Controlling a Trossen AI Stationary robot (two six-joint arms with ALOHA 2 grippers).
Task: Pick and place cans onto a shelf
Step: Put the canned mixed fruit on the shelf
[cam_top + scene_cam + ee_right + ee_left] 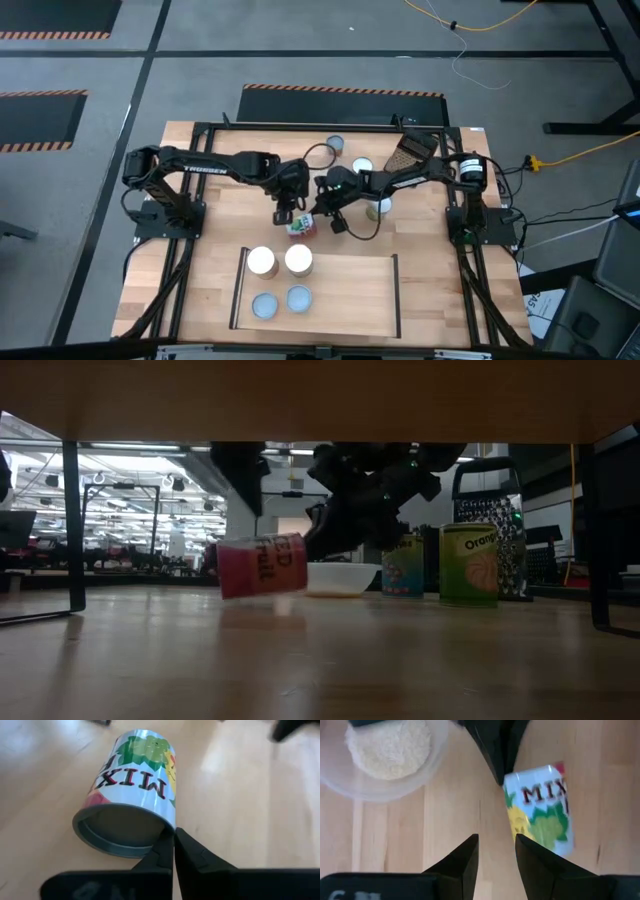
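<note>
Both grippers meet at the centre of the high view around a tilted can [300,227] held up off the table: the right gripper [332,219] has its fingers pressed together, tips pinching the can's rim, while the left gripper [285,212] hangs just above with fingers apart, holding nothing. Arms hide much of this can from above; the low view shows it tilted, red-labelled. Four cans stand on the shelf [350,300] at lower centre, two white-topped [262,261] and two pale-blue [265,306]. Three more sit near the upper middle of the table [190,290]: one pale-blue [335,146], one white [362,166], one [380,207] partly covered by the right arm. Eight cans in all. One bowl of grains [390,750] shows in the left wrist view, cut off at the frame's edge
</note>
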